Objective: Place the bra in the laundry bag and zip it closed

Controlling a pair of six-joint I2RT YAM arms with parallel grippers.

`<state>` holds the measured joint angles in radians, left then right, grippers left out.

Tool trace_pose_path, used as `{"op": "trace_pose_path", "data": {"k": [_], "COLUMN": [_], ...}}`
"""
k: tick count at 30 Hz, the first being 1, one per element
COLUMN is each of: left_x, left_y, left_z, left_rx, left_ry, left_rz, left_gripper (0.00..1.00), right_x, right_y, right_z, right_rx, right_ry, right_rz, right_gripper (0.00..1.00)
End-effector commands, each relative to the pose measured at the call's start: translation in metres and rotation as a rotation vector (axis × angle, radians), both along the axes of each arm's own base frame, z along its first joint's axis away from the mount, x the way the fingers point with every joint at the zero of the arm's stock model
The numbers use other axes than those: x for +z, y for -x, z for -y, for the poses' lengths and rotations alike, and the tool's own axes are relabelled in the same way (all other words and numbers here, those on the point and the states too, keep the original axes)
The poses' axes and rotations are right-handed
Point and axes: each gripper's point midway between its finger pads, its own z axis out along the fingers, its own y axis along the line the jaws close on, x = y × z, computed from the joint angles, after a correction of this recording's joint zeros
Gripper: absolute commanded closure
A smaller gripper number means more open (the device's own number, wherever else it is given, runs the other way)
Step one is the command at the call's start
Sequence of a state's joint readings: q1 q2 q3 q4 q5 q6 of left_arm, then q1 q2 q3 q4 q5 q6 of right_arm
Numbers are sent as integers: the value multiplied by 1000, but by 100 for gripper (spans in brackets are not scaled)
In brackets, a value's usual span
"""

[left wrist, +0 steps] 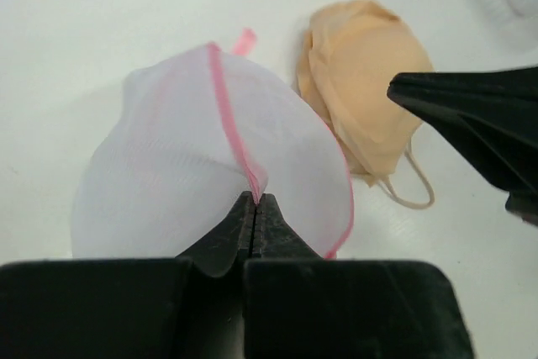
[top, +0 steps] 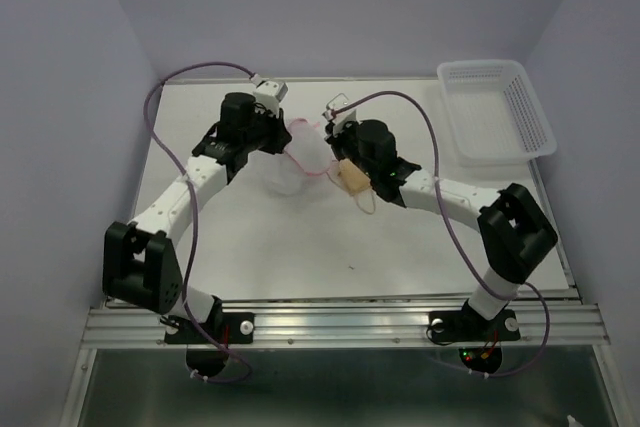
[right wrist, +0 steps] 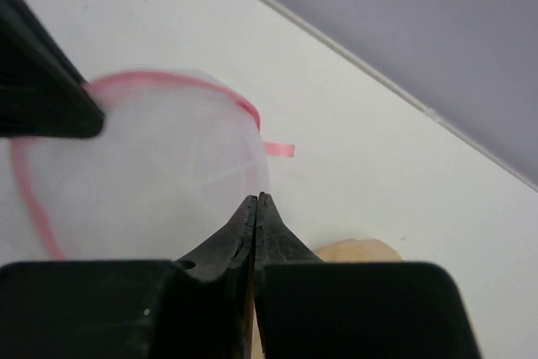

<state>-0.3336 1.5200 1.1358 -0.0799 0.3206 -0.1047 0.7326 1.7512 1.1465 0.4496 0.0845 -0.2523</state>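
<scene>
A: Quick counts?

B: Two arms, the left arm (top: 190,192) and the right arm (top: 450,197). One laundry bag (left wrist: 168,166), one bra (left wrist: 361,90) and one basket (top: 495,112), all on one table (top: 300,237).

A: What's in what?

B: The bra is outside the bag. It lies on the table just beside the bag, on the right arm's side, with a thin strap loop trailing off it. The basket sits at the far right corner, well apart, and only its own slotted floor shows.

A: Arm poses?

B: Both are bent elbows-out, wrists meeting mid-table at the bag. The left gripper (left wrist: 256,199) is clenched on the bag's pink zipper rim, and the mesh bunches to a peak at its tips. The right gripper (right wrist: 256,199) has its jaws pressed together, tips by the bag's edge, over the bra. I can't tell if any mesh is caught in them.
</scene>
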Motion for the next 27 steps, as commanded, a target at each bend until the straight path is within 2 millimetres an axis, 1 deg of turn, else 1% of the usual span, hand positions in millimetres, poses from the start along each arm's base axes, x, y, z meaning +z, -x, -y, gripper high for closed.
{"op": "trace_pose_path", "data": {"k": [1,2,3,4,5,6,7,8,9,10,11,12,13,14,17,18,19,20,21,23,24,25,26,27], "left_x": [113,138,145,144,146,148,146,147,144,134,131,126,120,112,97,82,79,69,47,25,-1,-12,-24,-44], "left_y": [1,15,21,22,27,31,42,45,48,47,46,44,42,36,22,16,11,7,2,3,2,4,4,4], "left_z": [-12,-6,-5,-5,-4,-1,7,9,10,7,5,4,4,3,1,4,7,8,13,24,27,32,34,36], "left_rx": [-102,-178,-215,-244,-258,-284,-359,-390,-397,-381,-359,-343,-329,-301,-209,-169,-140,-110,-78,-102,-109,-126,-129,-137], "left_ry": [-135,-115,-131,-162,-165,-163,-141,-152,-151,-160,-154,-152,-147,-138,-113,-66,-36,-15,23,54,52,61,59,53], "left_rz": [431,533,590,652,670,675,656,672,671,663,651,638,616,575,487,402,366,309,205,109,40,3,-30,-79], "left_gripper": [100,100,100,100,100,100,100,100,100,100,100,100,100,100,100,100,100,100,100,100,100,100,100,100], "right_x": [40,39,38,40,38,39,42,42,43,47,43,42,40,37,29,23,20,11,5,-9,-14,-20,-19,-22], "right_y": [1,6,9,15,17,18,19,18,19,22,26,32,35,40,44,44,45,46,46,50,55,59,61,64], "right_z": [39,39,41,43,45,48,51,55,55,55,53,47,46,46,55,62,64,68,68,69,64,63,63,62], "right_rx": [-167,-153,-147,-139,-138,-147,-156,-180,-174,-154,-133,-87,-69,-55,-90,-115,-127,-142,-147,-138,-88,-62,-53,-29], "right_ry": [-119,-127,-126,-127,-129,-127,-125,-119,-113,-102,-84,-87,-88,-91,-78,-61,-51,-25,-13,23,47,70,74,95], "right_rz": [24,12,6,1,-6,-6,0,-2,-2,0,-13,-24,-32,-52,-79,-87,-97,-125,-144,-189,-196,-204,-201,-203], "right_gripper": [99,98,96,96,95,94,94,93,88,86,84,81,74,72,68,67,67,65,61,60,56,48,47,46]}}
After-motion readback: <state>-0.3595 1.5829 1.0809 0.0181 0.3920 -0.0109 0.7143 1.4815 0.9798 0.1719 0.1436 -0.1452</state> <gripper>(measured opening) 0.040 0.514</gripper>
